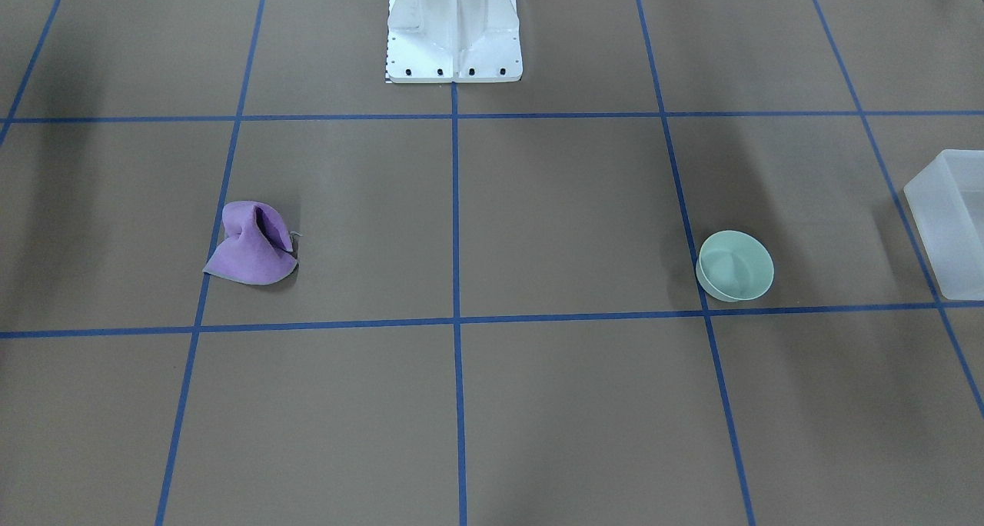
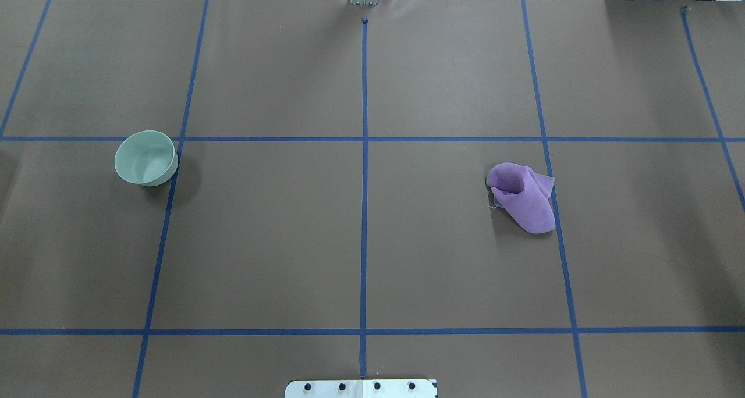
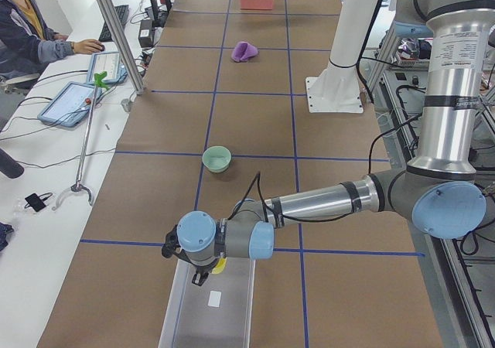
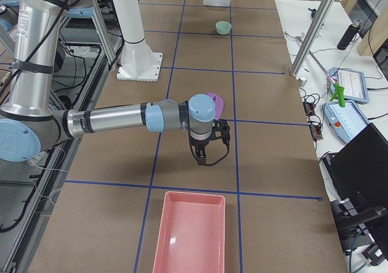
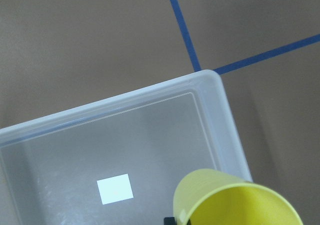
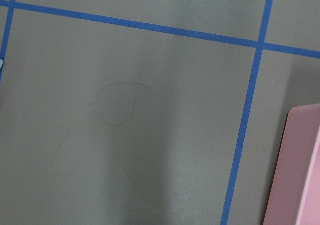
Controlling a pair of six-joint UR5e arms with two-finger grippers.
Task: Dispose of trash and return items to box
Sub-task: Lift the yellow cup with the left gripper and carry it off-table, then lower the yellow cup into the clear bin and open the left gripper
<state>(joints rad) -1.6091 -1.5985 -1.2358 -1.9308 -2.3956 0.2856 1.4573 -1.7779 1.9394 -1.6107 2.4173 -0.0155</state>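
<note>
The pale-yellow cup (image 5: 235, 200) hangs tilted over one corner of the translucent bin (image 5: 220, 110), pinched by the left end effector (image 3: 205, 274). The mint-green bowl (image 1: 735, 265) stands upright on the table (image 2: 262, 241), apart from the bin. The right end effector (image 4: 206, 155) hovers over bare table between the purple cloth (image 1: 252, 243) and the pink tray (image 4: 191, 233). I cannot tell whether its fingers are spread or pressed together.

You'll find the pale-yellow cup (image 5: 235, 200) above a corner of the frosted box (image 5: 222, 120) (translucent, open-topped), the mint-green bowl (image 1: 736, 265) upright on the bench (image 1: 538, 226).
</note>
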